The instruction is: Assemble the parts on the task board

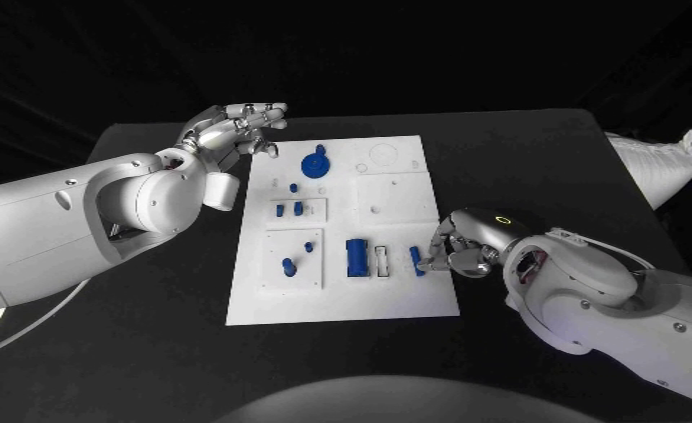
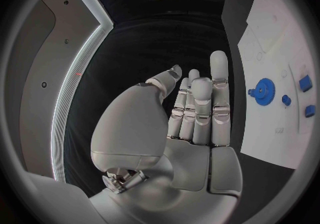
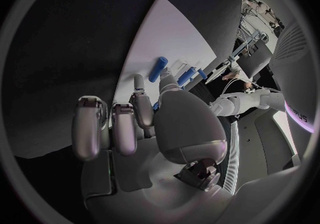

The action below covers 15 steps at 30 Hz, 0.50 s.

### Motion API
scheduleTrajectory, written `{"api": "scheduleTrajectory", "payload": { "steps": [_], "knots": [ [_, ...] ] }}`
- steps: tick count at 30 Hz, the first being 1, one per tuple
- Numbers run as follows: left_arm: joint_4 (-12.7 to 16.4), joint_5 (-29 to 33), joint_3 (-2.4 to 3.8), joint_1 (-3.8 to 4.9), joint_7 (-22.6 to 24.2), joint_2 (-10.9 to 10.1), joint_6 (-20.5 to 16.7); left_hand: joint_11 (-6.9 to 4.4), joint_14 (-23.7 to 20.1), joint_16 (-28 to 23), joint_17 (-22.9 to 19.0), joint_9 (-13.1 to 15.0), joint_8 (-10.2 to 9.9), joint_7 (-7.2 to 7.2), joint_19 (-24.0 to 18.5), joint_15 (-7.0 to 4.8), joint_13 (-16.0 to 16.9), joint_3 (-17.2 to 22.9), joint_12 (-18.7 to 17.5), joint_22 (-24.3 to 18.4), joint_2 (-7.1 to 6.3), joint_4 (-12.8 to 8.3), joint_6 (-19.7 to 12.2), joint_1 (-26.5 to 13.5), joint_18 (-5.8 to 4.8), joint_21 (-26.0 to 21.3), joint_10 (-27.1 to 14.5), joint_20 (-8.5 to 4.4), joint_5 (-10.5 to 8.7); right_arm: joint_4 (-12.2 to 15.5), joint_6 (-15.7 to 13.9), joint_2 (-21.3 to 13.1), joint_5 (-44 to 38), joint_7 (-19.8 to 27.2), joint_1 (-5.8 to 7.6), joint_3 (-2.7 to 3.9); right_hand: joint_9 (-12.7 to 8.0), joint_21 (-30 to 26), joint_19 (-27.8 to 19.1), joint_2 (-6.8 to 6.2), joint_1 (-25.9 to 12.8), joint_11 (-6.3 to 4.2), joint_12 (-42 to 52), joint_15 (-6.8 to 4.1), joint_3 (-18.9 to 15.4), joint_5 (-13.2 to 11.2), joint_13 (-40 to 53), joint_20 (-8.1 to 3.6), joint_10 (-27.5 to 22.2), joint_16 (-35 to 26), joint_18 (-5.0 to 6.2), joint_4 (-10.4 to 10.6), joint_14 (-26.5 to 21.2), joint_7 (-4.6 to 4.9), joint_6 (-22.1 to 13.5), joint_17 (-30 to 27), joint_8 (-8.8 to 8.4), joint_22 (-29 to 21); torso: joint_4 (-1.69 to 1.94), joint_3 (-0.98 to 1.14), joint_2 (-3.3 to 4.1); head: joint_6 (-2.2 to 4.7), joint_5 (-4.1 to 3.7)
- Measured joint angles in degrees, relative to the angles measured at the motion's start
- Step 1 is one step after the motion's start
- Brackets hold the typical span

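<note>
Task board (image 1: 404, 298) lies mid-table; right hand (image 1: 450, 248) touches a small blue part (image 1: 417, 261) at its near-right edge, left hand (image 1: 238, 130) hovers open, empty, beside its far-left corner.

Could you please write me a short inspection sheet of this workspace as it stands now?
Surface: black table, bare around the board.
Job's things: white task board mid-table; blue gear at its far end; small blue parts and a blue block nearer.
Clutter: nothing seen.
Hands: left robot hand raised beside the board's far left corner, fingers apart, holding nothing; right robot hand at the board's right edge, fingertips on a blue part.
Cables: a white one by the left arm.
Surroundings: dark backdrop.
</note>
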Motion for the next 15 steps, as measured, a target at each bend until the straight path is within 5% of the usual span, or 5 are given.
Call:
{"api": "scheduleTrajectory", "payload": {
  "steps": [15],
  "knots": [
    [0.0, 0.0, 0.0, 0.0, 0.0, 0.0, 0.1, 0.0, 0.0, 0.0, 0.0, 0.0, 0.0, 0.0, 0.0, 0.0, 0.0, 0.0, 0.0, 0.0, 0.0, 0.0, 0.0, 0.0, 0.0, 0.0, 0.0, 0.0, 0.0, -0.7, 0.5, 2.7, -3.3, -2.3, -0.07, 0.07, 0.5, 0.0, 0.0, -0.41, 0.4, -0.25, 0.0, 0.0, -0.1, 0.2, -0.3, 0.0, 0.2, 0.0, 0.0, 0.2, 0.0, -0.13, 0.5, 0.0, -0.17, 0.1, 0.03, 0.04, 0.04, 0.0, -0.2]
  ]
}}
